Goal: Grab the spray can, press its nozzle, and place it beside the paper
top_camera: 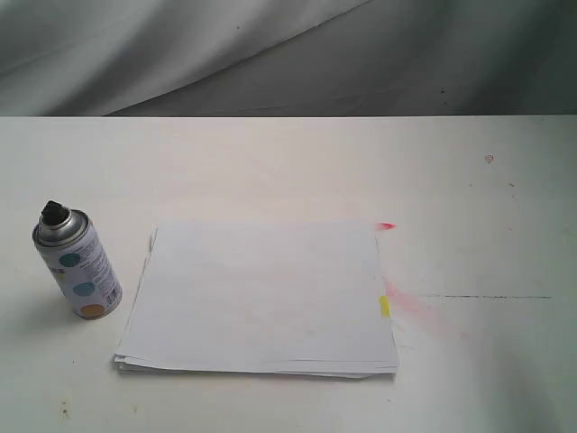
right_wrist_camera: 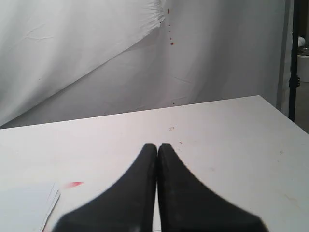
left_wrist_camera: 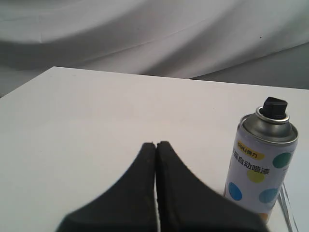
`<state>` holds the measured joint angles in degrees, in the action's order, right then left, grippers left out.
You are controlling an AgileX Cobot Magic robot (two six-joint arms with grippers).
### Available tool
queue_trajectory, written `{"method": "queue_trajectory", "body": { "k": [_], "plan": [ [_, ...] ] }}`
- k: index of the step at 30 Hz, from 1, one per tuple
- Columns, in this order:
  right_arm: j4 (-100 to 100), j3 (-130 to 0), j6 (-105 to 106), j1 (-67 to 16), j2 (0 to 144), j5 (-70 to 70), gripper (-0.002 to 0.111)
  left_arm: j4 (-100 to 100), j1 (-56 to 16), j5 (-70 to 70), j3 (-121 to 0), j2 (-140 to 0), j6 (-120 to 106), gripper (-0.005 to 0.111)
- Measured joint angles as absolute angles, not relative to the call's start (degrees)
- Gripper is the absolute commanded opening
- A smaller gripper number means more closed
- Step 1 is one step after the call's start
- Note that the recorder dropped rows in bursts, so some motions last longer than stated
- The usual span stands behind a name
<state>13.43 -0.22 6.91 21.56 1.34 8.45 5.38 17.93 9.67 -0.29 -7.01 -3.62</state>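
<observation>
As the exterior view shows, the white table [top_camera: 270, 153] takes up most of the scene, and a draped grey-white cloth [top_camera: 270, 54] hangs behind its far edge. On the table's middle lies the paper [top_camera: 261, 298], a thin flat stack of white sheets whose left and near edges are slightly fanned and uneven. Left of the stack in that view stands the spray can [top_camera: 79, 266], upright on the tabletop, near the paper's left edge but not touching it, its white label showing teal dots and an orange one. The left gripper [left_wrist_camera: 156, 145] appears only in its own wrist view, its two black jaws pressed together with nothing between them. It is close to the can but clear of it. The right gripper [right_wrist_camera: 157, 145] likewise has its jaws closed on nothing, over bare table, with a corner of the paper off to one side. A faint pink haze [top_camera: 419, 307] stains the table just beside the stack's right edge, and a thin dark line [top_camera: 487, 297] runs on from it. The black nozzle [top_camera: 54, 213] caps the can's silver dome. A small red smear [top_camera: 386, 225] sits at the paper's far right corner, and a tiny yellow mark [top_camera: 384, 307] lies on its right edge.
</observation>
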Motion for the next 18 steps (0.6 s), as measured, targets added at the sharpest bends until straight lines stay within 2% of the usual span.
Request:
{"method": "queue_trajectory", "body": {
  "k": [18],
  "plan": [
    [13.43, -0.22, 6.91, 21.56, 1.34, 8.45, 0.0, 6.02, 17.93, 9.36, -0.29, -7.01, -2.57, 0.0]
  ]
}}
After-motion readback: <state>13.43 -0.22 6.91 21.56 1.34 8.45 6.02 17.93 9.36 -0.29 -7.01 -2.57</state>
